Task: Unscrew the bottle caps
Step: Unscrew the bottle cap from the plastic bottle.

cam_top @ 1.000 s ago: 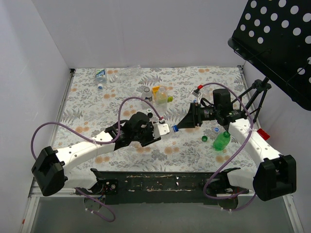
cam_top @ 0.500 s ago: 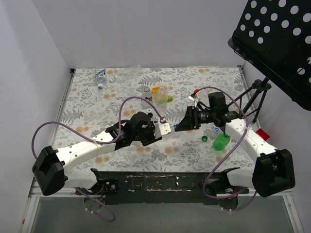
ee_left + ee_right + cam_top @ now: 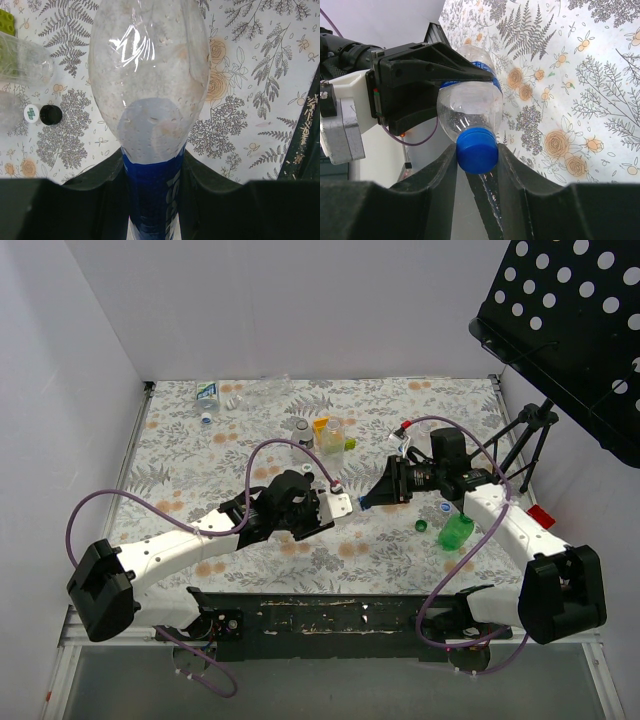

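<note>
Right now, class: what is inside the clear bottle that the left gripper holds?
Only small droplets on the wall of the clear bottle; no liquid shows. The blue label and left gripper cover its lower part, and the blue cap covers its mouth.

On the left wrist feed I lose the clear bottle [image 3: 150, 90] at both ends: neck past the top edge, label behind the left gripper [image 3: 152, 170]. Overhead, that gripper and the right gripper [image 3: 370, 502] cover all but its blue cap [image 3: 361, 506].
</note>
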`<state>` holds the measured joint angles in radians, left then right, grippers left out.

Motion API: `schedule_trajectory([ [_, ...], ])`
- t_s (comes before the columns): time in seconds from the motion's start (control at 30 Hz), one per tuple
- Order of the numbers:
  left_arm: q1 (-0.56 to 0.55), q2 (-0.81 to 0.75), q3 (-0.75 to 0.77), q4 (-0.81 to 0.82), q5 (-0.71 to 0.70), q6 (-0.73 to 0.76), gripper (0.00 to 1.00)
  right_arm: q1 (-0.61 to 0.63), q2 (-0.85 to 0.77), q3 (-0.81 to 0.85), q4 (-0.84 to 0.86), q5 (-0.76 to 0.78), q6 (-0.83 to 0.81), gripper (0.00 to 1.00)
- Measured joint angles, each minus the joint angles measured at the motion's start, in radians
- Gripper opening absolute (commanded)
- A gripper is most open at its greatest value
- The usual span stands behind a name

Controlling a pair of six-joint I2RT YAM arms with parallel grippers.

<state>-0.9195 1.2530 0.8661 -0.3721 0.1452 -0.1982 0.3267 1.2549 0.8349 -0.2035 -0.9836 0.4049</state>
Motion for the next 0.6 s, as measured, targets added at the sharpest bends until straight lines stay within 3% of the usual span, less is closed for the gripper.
schedule_trajectory([
  [0.23, 0.000, 0.000, 0.000, -0.011, 0.002, 0.001, 0.12, -0.002, 0.003, -0.029, 0.048, -0.035, -0.011, 0.03],
  [0.33, 0.000, -0.011, -0.003, -0.016, 0.024, 0.002, 0.14, -0.004, 0.003, -0.033, 0.054, -0.087, -0.100, 0.01],
  [0.47, 0.002, -0.057, -0.021, -0.028, 0.115, 0.007, 0.17, -0.002, -0.009, -0.004, -0.044, -0.213, -0.375, 0.01],
  [0.6, 0.038, -0.080, -0.016, -0.041, 0.274, -0.001, 0.18, 0.034, 0.028, 0.198, -0.439, -0.245, -0.918, 0.01],
])
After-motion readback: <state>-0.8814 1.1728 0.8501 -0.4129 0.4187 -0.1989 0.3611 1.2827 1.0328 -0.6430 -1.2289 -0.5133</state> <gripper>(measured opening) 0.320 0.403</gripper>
